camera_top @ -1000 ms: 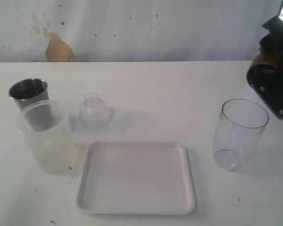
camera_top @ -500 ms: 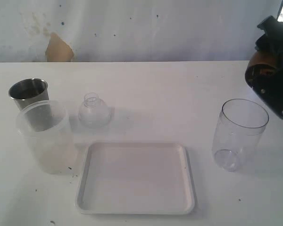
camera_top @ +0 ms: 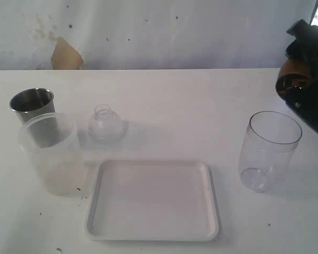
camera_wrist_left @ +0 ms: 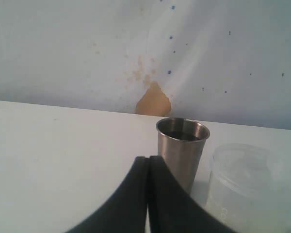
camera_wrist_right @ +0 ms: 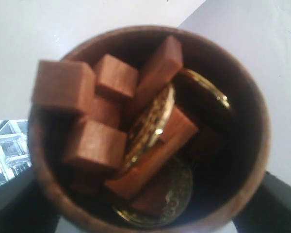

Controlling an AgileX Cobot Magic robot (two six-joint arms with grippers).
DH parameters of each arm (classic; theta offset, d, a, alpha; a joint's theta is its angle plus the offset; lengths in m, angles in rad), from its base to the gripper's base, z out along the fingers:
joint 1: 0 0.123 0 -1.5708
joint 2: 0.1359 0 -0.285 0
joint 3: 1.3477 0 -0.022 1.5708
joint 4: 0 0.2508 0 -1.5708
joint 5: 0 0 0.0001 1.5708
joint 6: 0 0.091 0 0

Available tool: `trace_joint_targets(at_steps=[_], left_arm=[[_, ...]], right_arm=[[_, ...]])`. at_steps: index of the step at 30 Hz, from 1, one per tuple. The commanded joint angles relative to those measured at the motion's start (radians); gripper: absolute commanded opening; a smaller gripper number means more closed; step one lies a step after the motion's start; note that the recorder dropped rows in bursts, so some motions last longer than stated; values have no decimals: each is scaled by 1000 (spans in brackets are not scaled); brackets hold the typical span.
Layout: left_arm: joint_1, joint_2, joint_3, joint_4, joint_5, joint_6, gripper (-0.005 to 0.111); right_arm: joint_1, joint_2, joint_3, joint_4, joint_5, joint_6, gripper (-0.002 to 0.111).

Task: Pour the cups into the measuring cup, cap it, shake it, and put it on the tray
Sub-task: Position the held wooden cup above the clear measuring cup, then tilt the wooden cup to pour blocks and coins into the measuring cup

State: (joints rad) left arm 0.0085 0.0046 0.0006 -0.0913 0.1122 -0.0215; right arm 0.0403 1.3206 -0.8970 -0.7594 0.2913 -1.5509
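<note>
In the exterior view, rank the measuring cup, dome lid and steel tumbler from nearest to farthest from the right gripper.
From the right gripper, raised at far right:
1. measuring cup, right side, just below it.
2. dome lid, left of centre.
3. steel tumbler, far left.

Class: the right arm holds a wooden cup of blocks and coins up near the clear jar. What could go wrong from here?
Blocks and coins sit heaped and loose in the wooden cup; a fast or off-centre tip could send some past the mouth of the measuring cup. The steel tumbler and frosted cup stand close together, so grasping one might knock the other.
</note>
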Motion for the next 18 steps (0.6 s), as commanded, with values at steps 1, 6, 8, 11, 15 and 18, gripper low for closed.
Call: trace_joint_targets(at_steps=[1,6,8,11,15,18], left_arm=[[2,-5,-1,-5,-14,0,0],[2,-5,-1,-5,-14,0,0],[2,-5,-1,-5,-14,0,0],[2,-5,-1,-5,-14,0,0],[2,-5,-1,-5,-14,0,0],[2,-5,-1,-5,-14,0,0]], right_arm=[[29,-2,8,-2,14,-18,0],[49,-2,37,-4,1,-20,0],[49,-2,39,-5,-7,-36,0],[49,-2,39,-5,-7,-68,0],[49,-2,39,-9,-20,-70,0],[49,-2,39,-23,-47,-72,0]])
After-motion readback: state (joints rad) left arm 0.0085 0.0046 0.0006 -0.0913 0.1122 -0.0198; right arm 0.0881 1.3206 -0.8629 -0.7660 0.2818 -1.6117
